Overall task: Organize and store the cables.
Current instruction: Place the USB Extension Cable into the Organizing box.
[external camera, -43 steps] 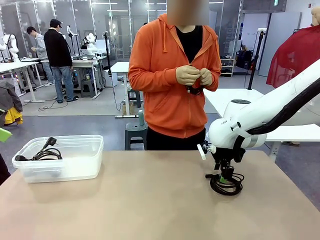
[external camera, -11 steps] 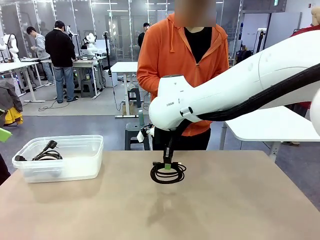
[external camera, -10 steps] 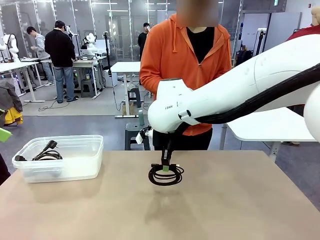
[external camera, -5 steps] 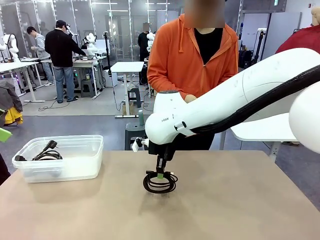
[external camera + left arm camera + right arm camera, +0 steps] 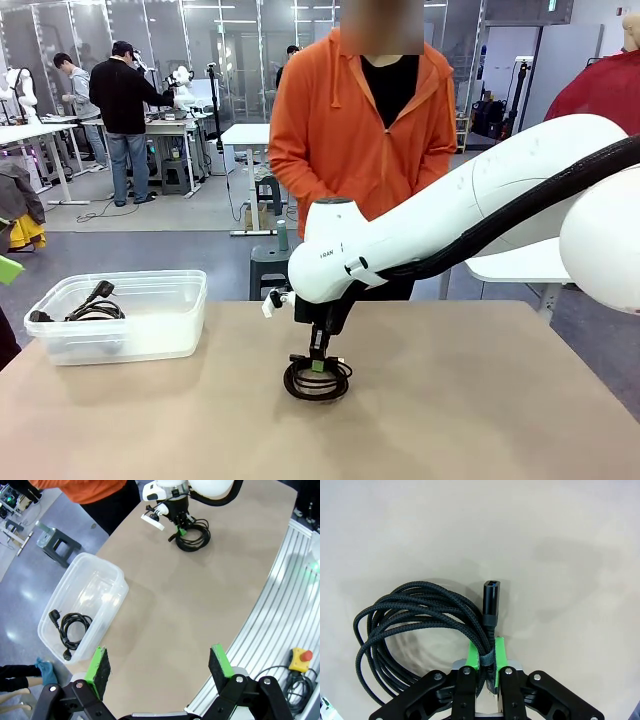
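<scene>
Firmly, right tool [image 5: 486, 645] pinches coiled cable [image 5: 427, 607] at table [image 5: 480, 400] middle.

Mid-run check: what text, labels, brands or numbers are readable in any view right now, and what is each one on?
Nothing reads cleanly.
Small dark print on the right arm's wrist housing: too small to read.
Green sign high in the far background: blurred, unreadable.
Coiled cable, plastic bin, red stop button: no print visible.
</scene>
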You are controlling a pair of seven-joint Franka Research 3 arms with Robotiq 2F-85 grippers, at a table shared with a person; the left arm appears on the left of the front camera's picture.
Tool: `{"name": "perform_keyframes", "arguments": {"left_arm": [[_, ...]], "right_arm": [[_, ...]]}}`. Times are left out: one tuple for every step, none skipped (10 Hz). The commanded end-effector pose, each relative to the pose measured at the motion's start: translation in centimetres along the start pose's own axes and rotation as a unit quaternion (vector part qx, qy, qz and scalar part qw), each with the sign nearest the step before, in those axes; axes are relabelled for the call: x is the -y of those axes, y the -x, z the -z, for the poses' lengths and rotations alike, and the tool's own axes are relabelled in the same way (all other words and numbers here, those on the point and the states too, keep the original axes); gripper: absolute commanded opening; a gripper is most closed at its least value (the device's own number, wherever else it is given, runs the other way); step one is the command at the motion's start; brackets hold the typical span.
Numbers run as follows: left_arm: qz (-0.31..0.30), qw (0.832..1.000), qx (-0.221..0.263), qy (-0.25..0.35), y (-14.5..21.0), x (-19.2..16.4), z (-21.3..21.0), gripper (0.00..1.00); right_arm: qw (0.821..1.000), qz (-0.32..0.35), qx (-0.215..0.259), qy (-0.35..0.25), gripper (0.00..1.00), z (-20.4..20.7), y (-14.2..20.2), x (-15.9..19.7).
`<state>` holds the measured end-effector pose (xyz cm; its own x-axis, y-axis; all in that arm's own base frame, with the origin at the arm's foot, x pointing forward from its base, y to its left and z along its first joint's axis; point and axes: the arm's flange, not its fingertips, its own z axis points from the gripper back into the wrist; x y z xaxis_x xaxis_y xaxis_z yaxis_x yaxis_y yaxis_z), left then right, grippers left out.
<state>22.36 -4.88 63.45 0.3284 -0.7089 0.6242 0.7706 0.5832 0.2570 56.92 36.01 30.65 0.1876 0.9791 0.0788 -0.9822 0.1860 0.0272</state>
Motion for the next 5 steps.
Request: {"name": "perform_keyframes", "arguments": {"left_arm": [[0.001,1.0,0.002,-0.002,-0.15,-0.06,0.06,1.0],[0.001,1.0,0.002,-0.002,-0.15,-0.06,0.06,1.0],[0.001,1.0,0.002,-0.002,-0.15,-0.06,0.06,1.0],[0.001,1.0,0.002,-0.002,-0.15,-0.06,0.06,1.0],[0.001,1.0,0.002,-0.002,-0.15,-0.06,0.06,1.0]], "right_arm": [[1.0,-0.003,-0.005,0.004,0.2,-0.19,-0.19,-0.5],[1.0,-0.015,-0.008,0.0,0.42,-0.36,-0.08,-0.69],[1.0,-0.024,-0.01,-0.002,0.54,-0.49,0.02,-0.93],[1.0,-0.028,-0.01,-0.002,0.83,-0.68,0.07,-1.05],[0.999,-0.031,-0.012,0.001,0.95,-0.8,0.04,-1.24]]}}
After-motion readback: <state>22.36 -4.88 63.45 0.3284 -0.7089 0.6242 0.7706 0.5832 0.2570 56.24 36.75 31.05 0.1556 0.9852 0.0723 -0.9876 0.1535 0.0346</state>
